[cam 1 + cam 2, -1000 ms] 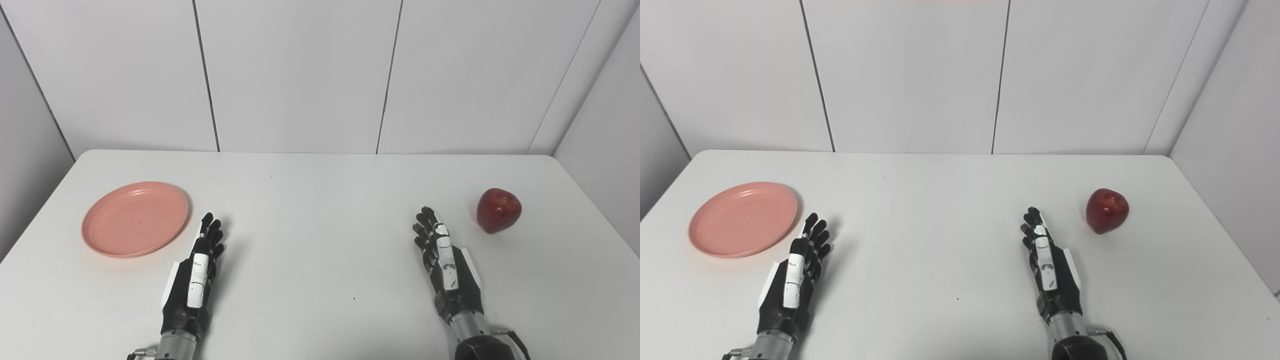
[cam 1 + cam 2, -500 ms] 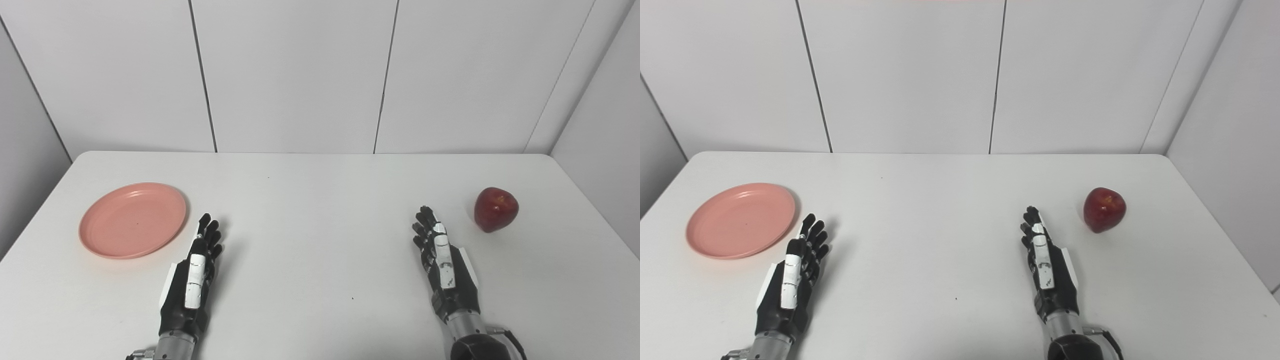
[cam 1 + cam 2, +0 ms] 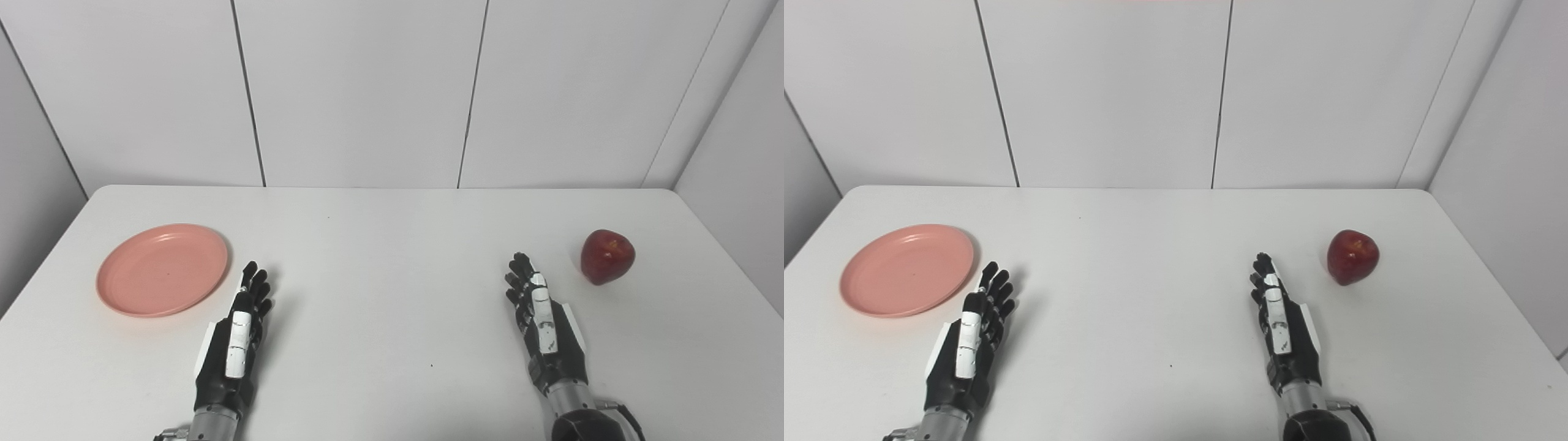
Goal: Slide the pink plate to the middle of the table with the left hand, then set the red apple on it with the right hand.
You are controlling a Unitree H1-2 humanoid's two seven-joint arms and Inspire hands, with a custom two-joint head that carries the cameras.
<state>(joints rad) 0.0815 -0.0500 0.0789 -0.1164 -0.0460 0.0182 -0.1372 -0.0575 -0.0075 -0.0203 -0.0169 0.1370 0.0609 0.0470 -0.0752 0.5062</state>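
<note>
Pink plate [image 3: 162, 269] sits far left on the white table [image 3: 392, 318], left hand [image 3: 236, 343] just beside its near right edge, fingers stretched out, holding nothing; over to the right hand [image 3: 545, 324], likewise extended and empty, and the red apple [image 3: 607, 256] near it, far right

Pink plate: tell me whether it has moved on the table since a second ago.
No. The pink plate keeps its place against the table's back left corner; the slight shift is the camera's.
</note>
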